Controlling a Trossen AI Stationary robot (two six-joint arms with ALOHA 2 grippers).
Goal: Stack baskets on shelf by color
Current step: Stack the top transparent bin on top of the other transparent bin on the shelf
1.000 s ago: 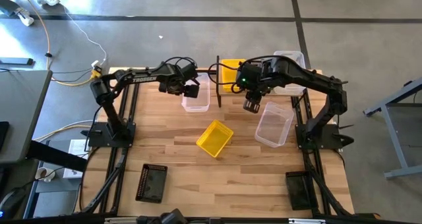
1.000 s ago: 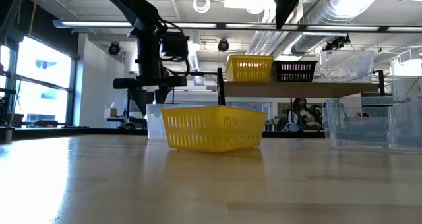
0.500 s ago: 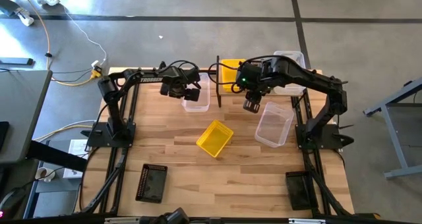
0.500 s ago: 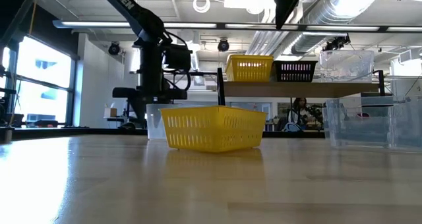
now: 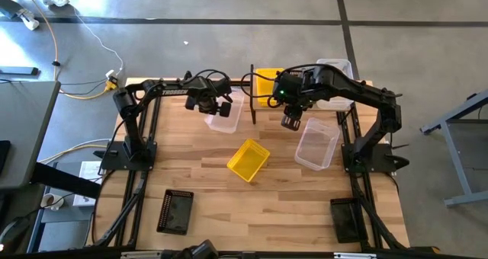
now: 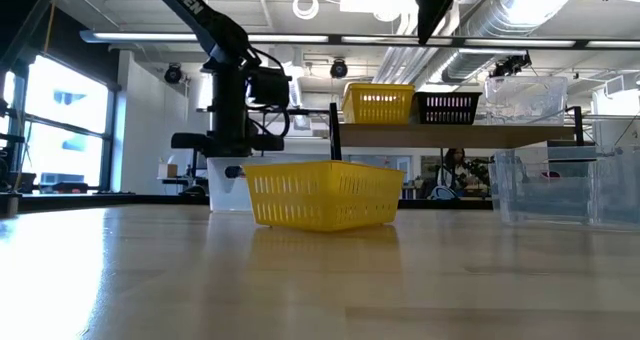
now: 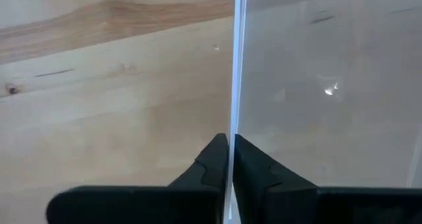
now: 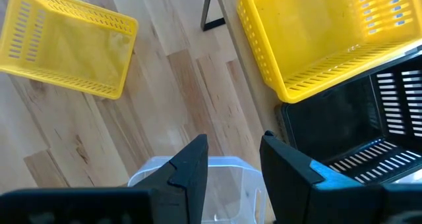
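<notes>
My left gripper (image 5: 216, 108) is shut on a clear basket (image 5: 226, 116) that stands on the table left of the shelf (image 6: 440, 135). The shelf carries a yellow basket (image 6: 378, 103), a black basket (image 6: 447, 107) and a clear basket (image 6: 525, 98). My right gripper (image 5: 290, 122) hangs open and holds nothing, above the table between the shelf and another clear basket (image 5: 316, 143). A yellow basket (image 5: 248, 159) sits on its bottom mid-table. A black basket (image 5: 175, 211) lies near the front left. My left gripper pinches the clear basket's thin side wall (image 7: 235, 112) at its rim, one finger (image 7: 211, 165) outside and the other inside. The fingers come from above, pointing down. In the low view the basket's bottom (image 6: 225, 205) looks to be at table level.
The shelf's black post (image 5: 252, 99) stands close to the right of the held basket. A dark object (image 5: 347, 219) lies at the front right. Bare wood lies open along the table's near half.
My left gripper has come down a little onto the clear basket's wall and shut on it. The basket has turned on the table, its near end swung toward the left edge. My right gripper has kept still.
</notes>
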